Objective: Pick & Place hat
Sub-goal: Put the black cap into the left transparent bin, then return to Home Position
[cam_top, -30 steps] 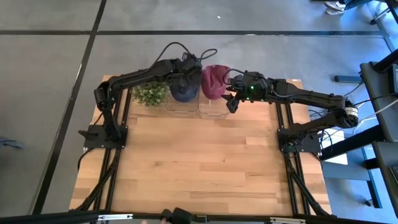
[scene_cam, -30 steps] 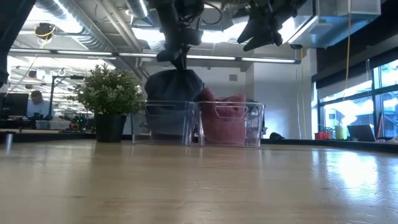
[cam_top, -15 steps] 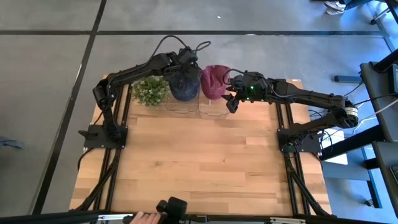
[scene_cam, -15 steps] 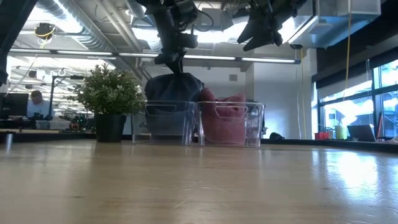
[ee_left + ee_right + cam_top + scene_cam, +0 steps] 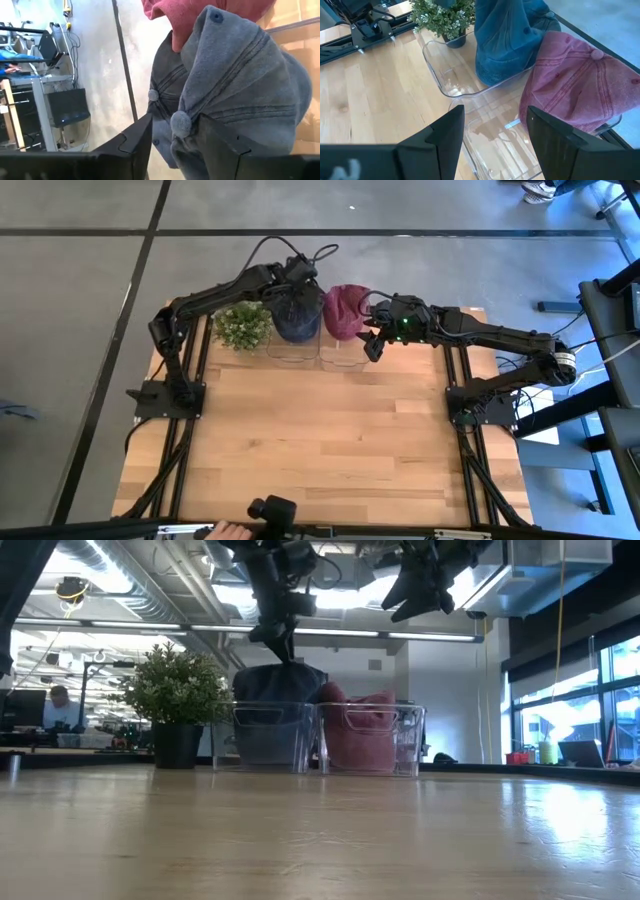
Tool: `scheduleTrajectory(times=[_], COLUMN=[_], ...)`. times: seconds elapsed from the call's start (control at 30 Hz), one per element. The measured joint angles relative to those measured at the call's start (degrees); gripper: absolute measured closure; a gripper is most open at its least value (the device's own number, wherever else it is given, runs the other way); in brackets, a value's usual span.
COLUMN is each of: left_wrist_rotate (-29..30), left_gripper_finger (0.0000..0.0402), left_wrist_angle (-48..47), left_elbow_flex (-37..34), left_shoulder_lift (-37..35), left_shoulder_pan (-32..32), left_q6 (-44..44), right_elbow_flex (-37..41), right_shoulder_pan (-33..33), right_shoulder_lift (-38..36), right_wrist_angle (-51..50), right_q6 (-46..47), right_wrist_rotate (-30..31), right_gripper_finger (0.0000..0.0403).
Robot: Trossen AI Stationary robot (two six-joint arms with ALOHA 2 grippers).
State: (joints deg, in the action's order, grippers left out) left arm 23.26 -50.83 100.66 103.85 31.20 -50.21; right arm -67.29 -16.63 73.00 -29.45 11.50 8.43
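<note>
1. The blue hat [image 5: 296, 318] has just been let go at its crown by the left gripper [image 5: 290, 281]; it sits just below the fingers, its lower part resting in the left clear bin [image 5: 272, 736]. In the left wrist view the two fingers [image 5: 136, 137] are spread apart over the cloth, a button showing in the fold.
2. The hat is judged light and soft: it sagged and folded where held, so a pinch on a gathered fold of the crown should hold, while the stiffer brim would likely swing.
3. The red hat [image 5: 343, 310] lies in the right bin [image 5: 490, 145], just beside the blue one and just ahead of the right gripper [image 5: 372, 345].
4. The right gripper is spread and holds nothing; it hovers above the near edge of the right bin.
5. A plant [image 5: 243, 329] stands just beside the left bin, on the side away from the red hat.
6. Both bins sit at the far edge of the table [image 5: 330, 440].
</note>
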Motion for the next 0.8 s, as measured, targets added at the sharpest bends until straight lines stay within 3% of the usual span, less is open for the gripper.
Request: scheduleTrajectory(times=[0.2,0.3,0.5,0.63,0.8], left_wrist_rotate=[-3.64,-10.47,-26.18,-28.89,-29.72], left_gripper_finger=[0.0248,0.0251,0.0249,0.0252,0.0251], left_wrist_angle=[0.99,2.31,0.39,4.81,18.57], left_elbow_flex=[0.00,0.00,-0.95,-9.06,-27.61], left_shoulder_lift=[-3.54,-6.66,-14.29,-22.44,-36.09], left_shoulder_pan=[1.16,2.11,3.95,2.77,0.08], left_q6=[7.29,14.74,30.80,36.18,43.57], right_elbow_flex=[0.02,0.02,2.36,8.15,18.22], right_shoulder_pan=[0.01,0.00,0.83,1.12,1.15], right_shoulder_lift=[0.01,0.03,-0.88,-4.86,-14.31], right_wrist_angle=[1.39,3.68,6.69,11.26,18.14], right_q6=[0.06,0.20,-6.82,-7.18,-6.87], right_wrist_rotate=[0.00,-1.55,-11.26,-18.49,-21.86], right_gripper_finger=[0.0189,0.0189,0.0189,0.0189,0.0189])
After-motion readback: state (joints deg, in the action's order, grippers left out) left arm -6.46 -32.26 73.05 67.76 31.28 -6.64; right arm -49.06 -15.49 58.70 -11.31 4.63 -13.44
